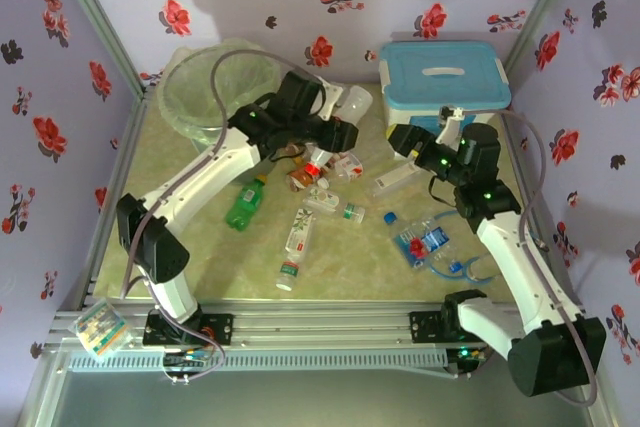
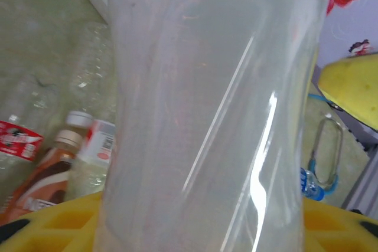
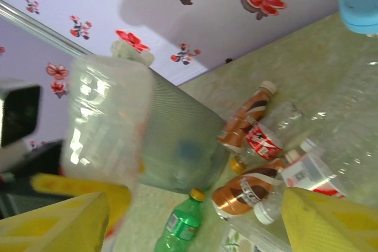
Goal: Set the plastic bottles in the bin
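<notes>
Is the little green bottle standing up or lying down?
Lying down: the small green plastic bottle rests on its side on the pale green tabletop.

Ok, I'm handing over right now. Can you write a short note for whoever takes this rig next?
Left gripper: fingers shut on a clear plastic bottle, held to the right of the bin, near the white box with the light-blue lid, not yet over the bin.
Right gripper: open, holding nothing, above the scattered bottles.
On the table: green bottle, white-labelled bottle, blue-labelled bottle, orange-brown bottles, several clear ones.
Done: the bin's contents are unclear.
Left: bin the held bottle, then the rest.
</notes>
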`<act>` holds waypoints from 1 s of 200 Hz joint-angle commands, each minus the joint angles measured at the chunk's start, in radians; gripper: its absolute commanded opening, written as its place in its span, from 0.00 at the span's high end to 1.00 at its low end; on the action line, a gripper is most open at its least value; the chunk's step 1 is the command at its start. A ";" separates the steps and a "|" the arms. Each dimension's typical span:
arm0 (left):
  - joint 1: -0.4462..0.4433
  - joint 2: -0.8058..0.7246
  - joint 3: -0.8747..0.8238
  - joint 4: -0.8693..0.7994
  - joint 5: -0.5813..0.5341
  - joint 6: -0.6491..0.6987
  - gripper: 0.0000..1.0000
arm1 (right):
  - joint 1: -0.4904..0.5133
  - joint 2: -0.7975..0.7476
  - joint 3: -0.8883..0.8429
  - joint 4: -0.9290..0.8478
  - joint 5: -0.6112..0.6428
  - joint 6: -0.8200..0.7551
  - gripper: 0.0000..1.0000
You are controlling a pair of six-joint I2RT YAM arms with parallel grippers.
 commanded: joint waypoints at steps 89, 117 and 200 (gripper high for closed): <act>0.391 -0.143 0.252 -0.162 -0.153 0.119 0.48 | -0.026 -0.052 -0.055 -0.141 0.046 -0.095 0.23; 0.509 -0.087 0.255 -0.115 -0.134 0.031 0.52 | -0.026 -0.052 -0.055 -0.156 0.051 -0.104 0.23; 0.542 0.094 0.193 -0.040 -0.090 -0.034 0.53 | -0.026 -0.076 -0.072 -0.221 0.090 -0.156 0.22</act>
